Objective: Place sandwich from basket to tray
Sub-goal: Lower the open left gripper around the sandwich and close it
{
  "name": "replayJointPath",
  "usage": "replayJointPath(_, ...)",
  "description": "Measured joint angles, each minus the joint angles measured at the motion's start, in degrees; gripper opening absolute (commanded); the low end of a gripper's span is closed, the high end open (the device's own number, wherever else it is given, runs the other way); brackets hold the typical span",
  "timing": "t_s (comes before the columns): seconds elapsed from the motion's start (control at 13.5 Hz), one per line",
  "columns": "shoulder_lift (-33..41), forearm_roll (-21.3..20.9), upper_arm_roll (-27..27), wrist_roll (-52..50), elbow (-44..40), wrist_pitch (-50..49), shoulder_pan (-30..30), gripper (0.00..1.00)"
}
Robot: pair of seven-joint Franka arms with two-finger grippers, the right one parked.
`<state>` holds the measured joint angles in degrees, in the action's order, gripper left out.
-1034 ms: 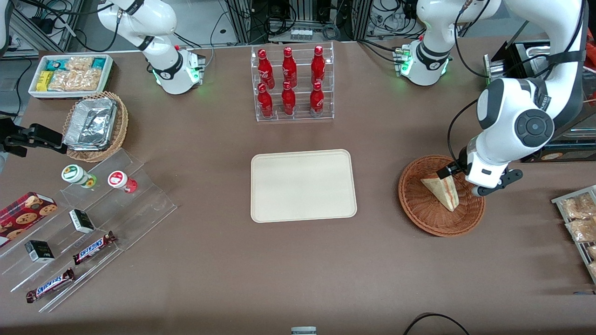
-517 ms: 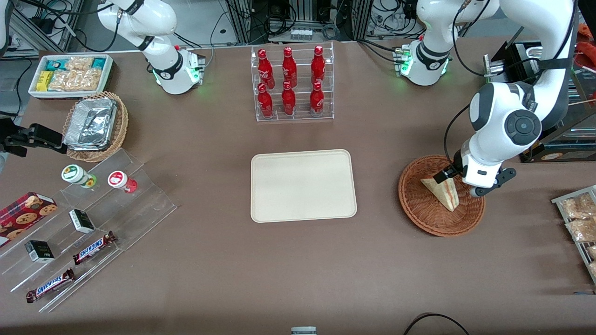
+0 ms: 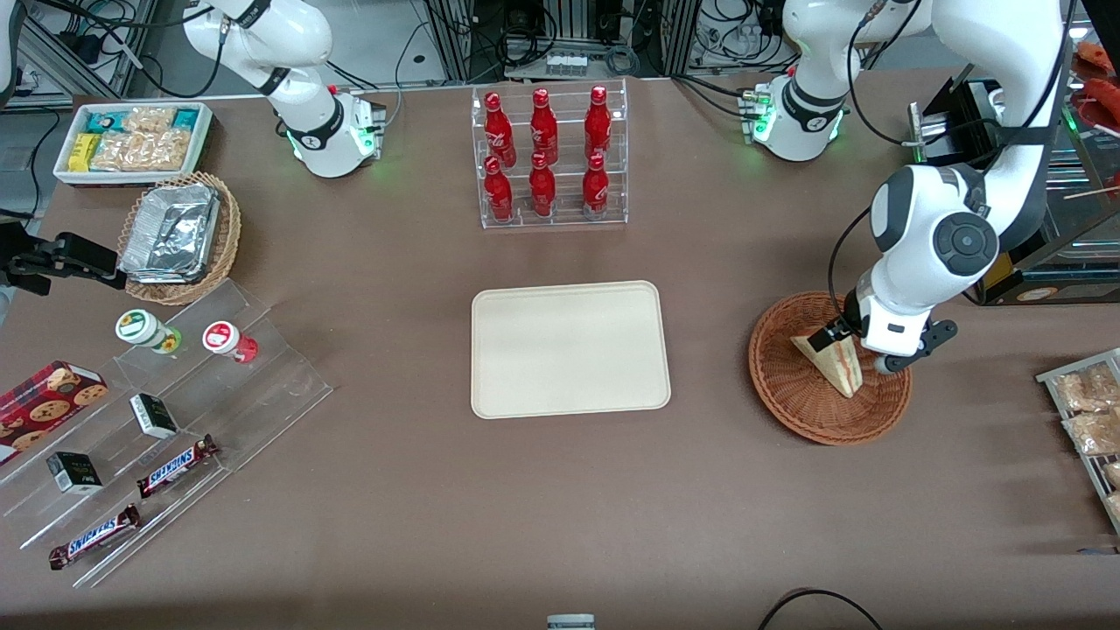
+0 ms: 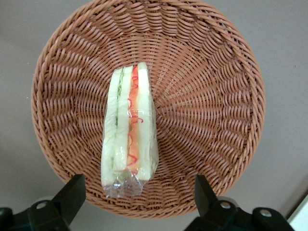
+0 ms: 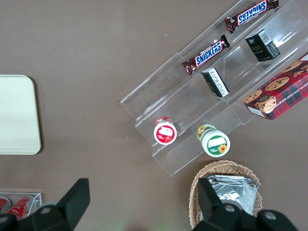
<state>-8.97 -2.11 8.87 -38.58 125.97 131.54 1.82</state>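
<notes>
Sandwich (image 4: 129, 132) lies in the reddish-brown wicker basket (image 4: 211, 96), standing on one bread face's edge so the cut side with red, orange and green filling faces up toward the wrist camera. It sits near the middle of the bowl, tipped slightly, one end resting against the woven slope. A clear film wrap shows, bunched loose at one end.

Hand (image 4: 137, 202) hangs directly above the basket, fingers spread wide, one fingertip (image 4: 72, 192) on each side of the wedge's line and clear of it. No contact yet. In the front view the hand (image 3: 844, 341) is still well above the basket (image 3: 787, 394), at the wedge's (image 3: 838, 366) blunt end.

Handling, as judged: light, soft, easily crushed. Bread will compress and filling may squeeze out if pinched hard. The film looks slick, so a grip on the loose tail alone could slip or tear. Best hold is across the two flat bread faces at mid-length, where the wedge is thick enough to fill the fingers. Close gently. The thin point offers little to hold.

Cream tray (image 3: 569, 348) lies bare on the bench, well apart from the basket toward the parked arm's end.
</notes>
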Motion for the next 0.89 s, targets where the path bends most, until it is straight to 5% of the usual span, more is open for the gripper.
replayJointPath(0.74,-4.7,0.0,-0.3,-0.2,0.2,4.1,1.5,1.0)
replayJointPath(0.89,-5.1,0.0,-0.3,-0.5,0.4,4.1,1.5,0.65)
